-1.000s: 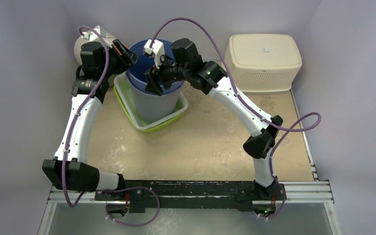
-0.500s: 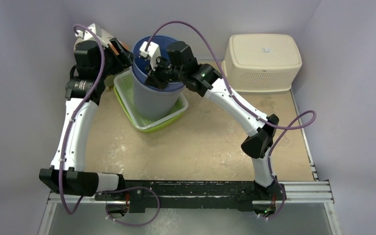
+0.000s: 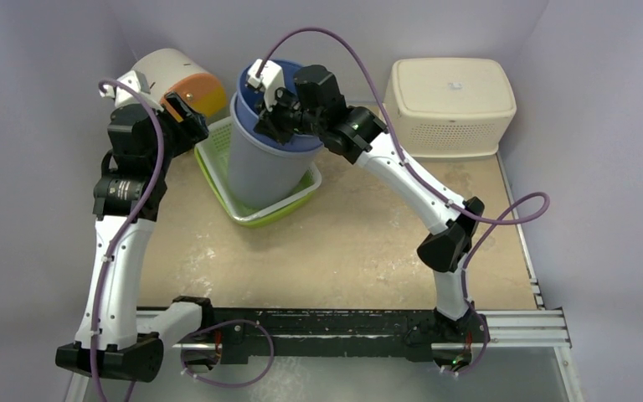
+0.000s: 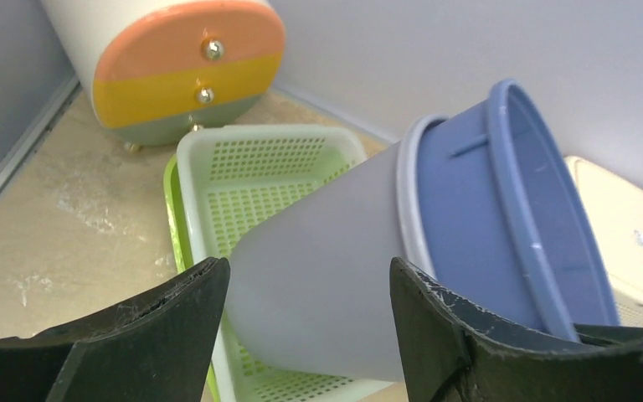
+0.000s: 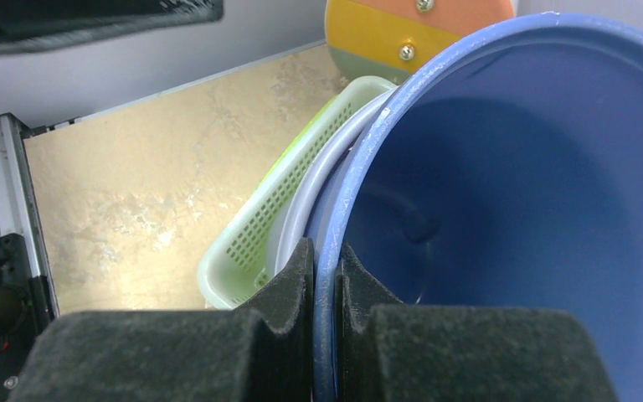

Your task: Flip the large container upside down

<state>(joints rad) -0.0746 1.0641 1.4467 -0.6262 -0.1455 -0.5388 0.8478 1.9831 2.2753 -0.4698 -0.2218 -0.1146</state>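
The large container [image 3: 261,170] is a pale grey bin with a blue liner, standing tilted in a green basket [image 3: 299,196], its mouth leaning toward the back. My right gripper [image 3: 270,115] is shut on its blue rim [image 5: 360,180], one finger inside and one outside the rim [image 5: 326,255]. My left gripper [image 3: 191,111] stands open to the container's left, apart from it. In the left wrist view the bin's grey side [image 4: 326,276] shows between the spread fingers [image 4: 308,272] without touching either.
A round white drawer unit with an orange and yellow front [image 3: 174,77] lies at the back left, close to my left wrist. A cream lidded box [image 3: 452,96] stands at the back right. Walls close in the left, back and right sides.
My right gripper has shut on the blue rim and the container has tipped. The left arm has drawn back to the left, away from the container, its jaws widening.
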